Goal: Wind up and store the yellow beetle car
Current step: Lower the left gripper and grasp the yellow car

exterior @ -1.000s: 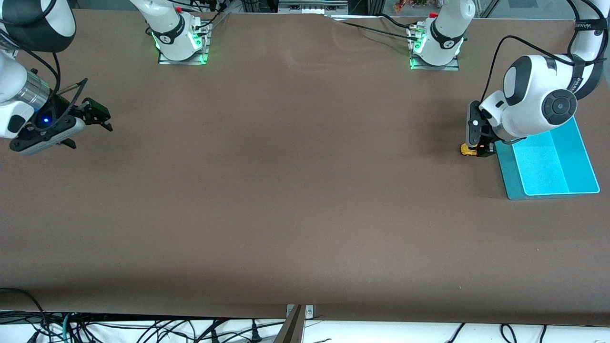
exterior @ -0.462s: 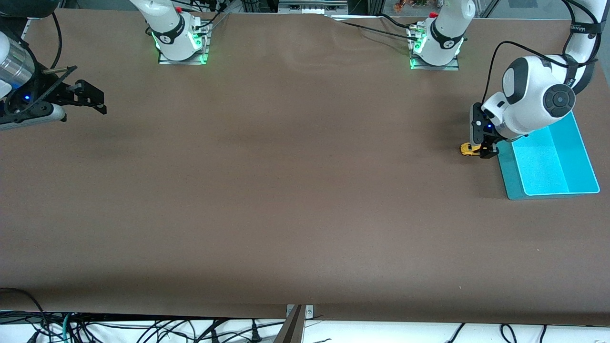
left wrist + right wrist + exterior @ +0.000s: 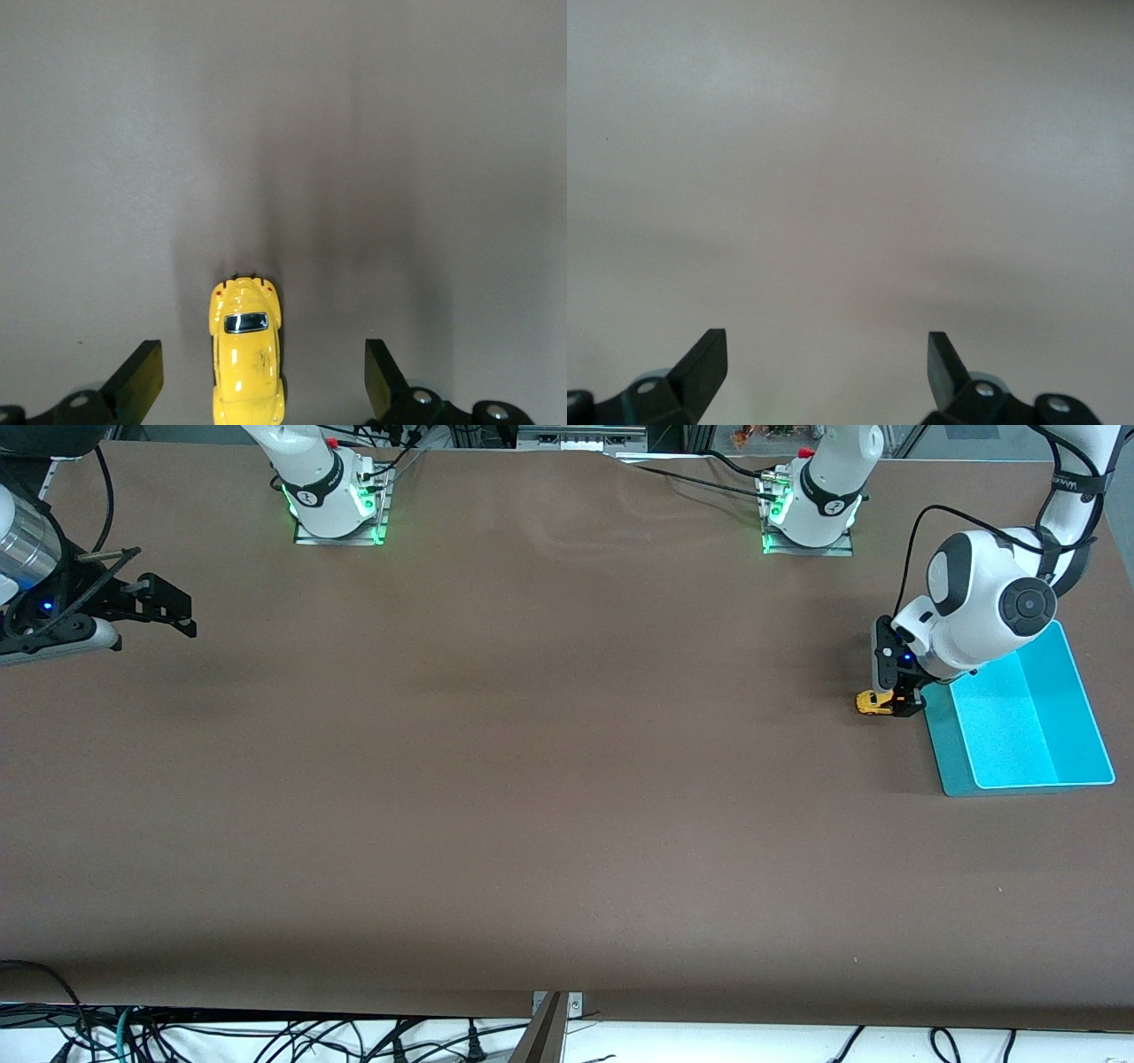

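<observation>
The yellow beetle car [image 3: 873, 703] stands on the brown table beside the turquoise tray [image 3: 948, 766], at the left arm's end. In the left wrist view the car [image 3: 247, 354] lies between the fingers [image 3: 137, 379], with clear gaps on both sides. My left gripper [image 3: 893, 707] is open and above the car, not touching it. My right gripper [image 3: 182, 620] is open and empty, held above the table at the right arm's end. The right wrist view shows only bare table between its fingers [image 3: 700, 363].
The turquoise tray is shallow and holds nothing that shows. The two arm bases [image 3: 335, 509] [image 3: 808, 514] stand at the table's back edge. Cables lie below the table's front edge [image 3: 266, 1036].
The right arm swung up and toward its end of the table, then held still. The left arm's wrist shifted slightly; its gripper stays above the car.
</observation>
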